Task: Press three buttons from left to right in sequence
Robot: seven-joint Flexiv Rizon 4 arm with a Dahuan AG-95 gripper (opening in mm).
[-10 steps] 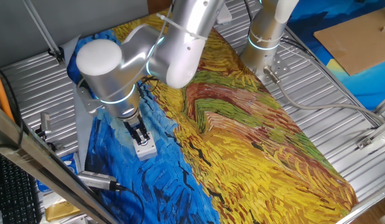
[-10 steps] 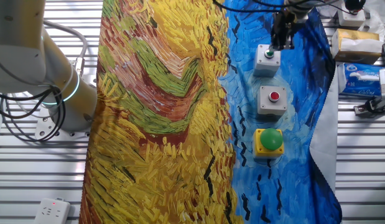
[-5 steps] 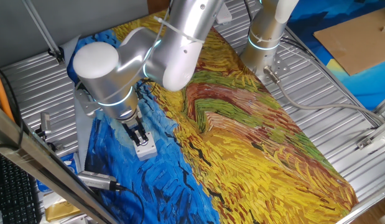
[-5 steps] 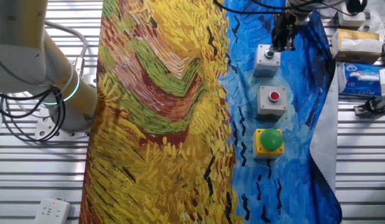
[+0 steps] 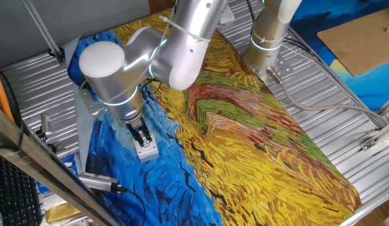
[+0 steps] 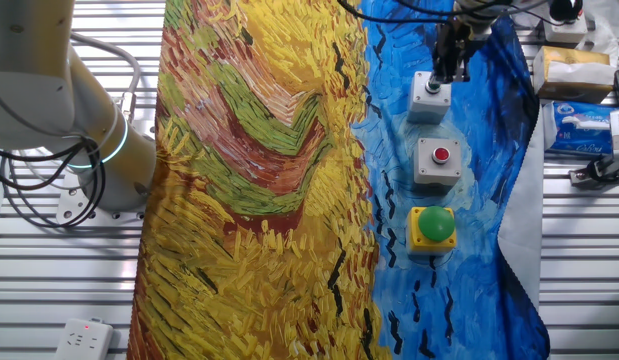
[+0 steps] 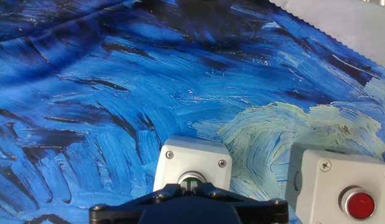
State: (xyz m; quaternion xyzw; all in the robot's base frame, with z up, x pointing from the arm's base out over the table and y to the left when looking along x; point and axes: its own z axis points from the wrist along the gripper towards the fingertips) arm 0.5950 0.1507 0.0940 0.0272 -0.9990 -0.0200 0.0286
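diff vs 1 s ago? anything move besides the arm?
Only small arm motion: in one fixed view the elbow drifted slightly left, then back. The gripper stays over the grey-white box with the small green button; in the other fixed view the green cap, visible earlier, is now mostly hidden by the fingers. The red-button box, the yellow box with the green cap and the painted cloth have not shifted.

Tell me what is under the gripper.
Under the gripper sits the grey-white box with the small green button, on the blue cloth. The fingers hide whether they touch the button.
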